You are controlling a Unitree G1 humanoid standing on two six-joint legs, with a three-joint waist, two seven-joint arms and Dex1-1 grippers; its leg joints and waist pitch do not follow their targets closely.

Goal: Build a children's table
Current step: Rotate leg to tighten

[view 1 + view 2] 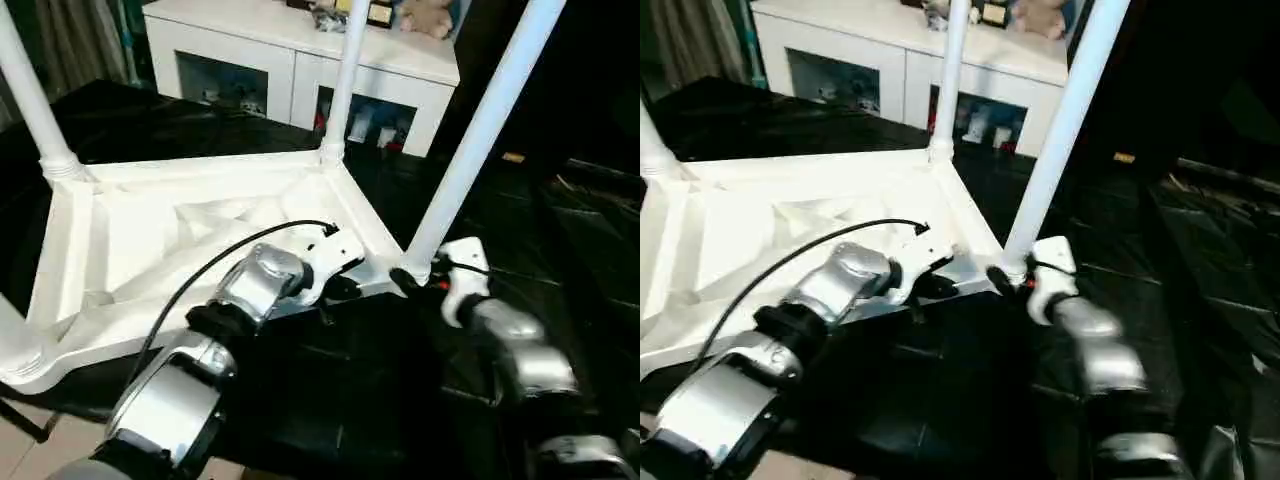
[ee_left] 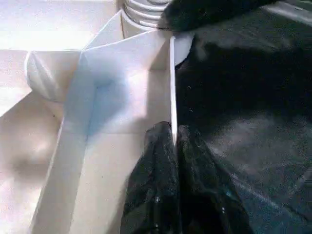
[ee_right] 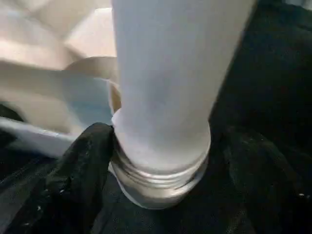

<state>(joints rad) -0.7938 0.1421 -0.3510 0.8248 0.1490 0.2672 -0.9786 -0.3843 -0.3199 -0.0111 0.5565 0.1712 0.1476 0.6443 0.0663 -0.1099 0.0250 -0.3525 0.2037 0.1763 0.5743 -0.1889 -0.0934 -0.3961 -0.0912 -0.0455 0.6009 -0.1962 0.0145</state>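
- A black-covered work surface (image 1: 380, 390) fills the foreground, with a white glass-door cabinet (image 1: 300, 60) standing behind it.
- The tabletop (image 1: 150, 250) lies upside down on that surface, in front of the cabinet, its ribbed underside facing up.
- Progress, as I judge it: 3 legs stand clearly in corner sockets: the far-left leg (image 1: 35, 100), the far leg (image 1: 345, 85) nearest the cabinet, and the near-right leg (image 1: 480, 140). A 4th white tube shows only partly at the tabletop's near-left corner, so I cannot tell whether it is seated.
- The threaded base of the near-right leg (image 3: 161, 180) looks not fully sunk into its socket, so tightening probably remains, then turning the table upright.
- The flat tabletop's legs point upward, long axes roughly vertical; the near-right leg leans slightly away from the tabletop.
- The left gripper (image 2: 174, 146) has its fingers pressed together, pinching the tabletop's thin edge wall near the near-right leg.
- The right gripper (image 3: 165, 161) sits at that leg's base, fingers spread to either side of it, 1 finger (image 3: 83, 165) touching the threaded collar.
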